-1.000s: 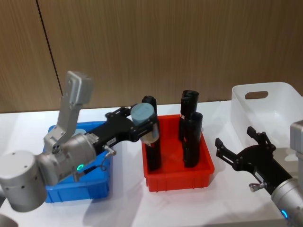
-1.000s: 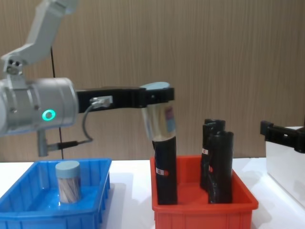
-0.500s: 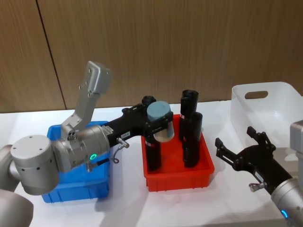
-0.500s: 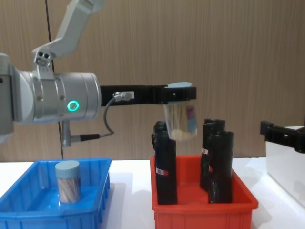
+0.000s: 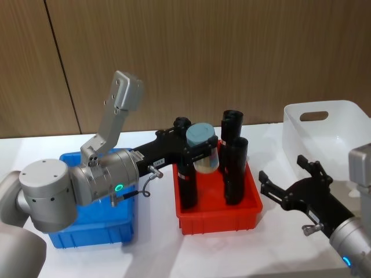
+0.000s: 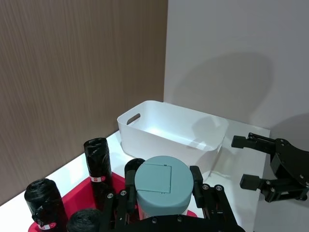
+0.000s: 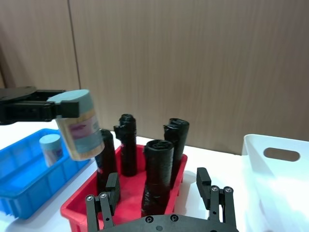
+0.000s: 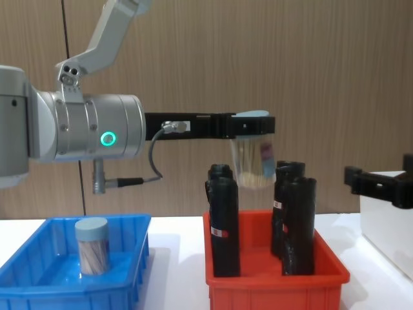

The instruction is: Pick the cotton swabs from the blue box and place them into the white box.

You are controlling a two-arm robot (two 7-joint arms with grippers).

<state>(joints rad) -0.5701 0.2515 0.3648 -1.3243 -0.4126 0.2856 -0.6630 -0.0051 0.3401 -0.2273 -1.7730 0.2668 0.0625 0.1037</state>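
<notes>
Change since a second ago: the left gripper [image 8: 252, 126] is carrying its cotton swab tub [image 8: 253, 161] farther toward the robot's right, from above the near left roll to above the middle of the red bin [image 5: 220, 221]; the right gripper [image 5: 282, 168] is edging slightly inward. Item one, the held tub: the left fingers are clamping it just under the grey-blue lid, and it is hanging upright in the air, clear above the black rolls [image 5: 236, 169]. Item two, a second tub [image 8: 92, 247]: it is standing upright in the blue box [image 8: 39, 287], untouched. Item three, the white box [image 5: 324, 139]: it is sitting at the robot's far right on the table [image 5: 156, 246], beyond the red bin, with no tub visible inside. Item four, the right gripper: it is hovering spread open and empty between the red bin and the white box. Step in hand, by judgement: transfer of the first tub, roughly mid-route. Next move is calling for continued travel rightward, keeping height over the roll tops, either past the open right gripper to the white box or into a handover.
</notes>
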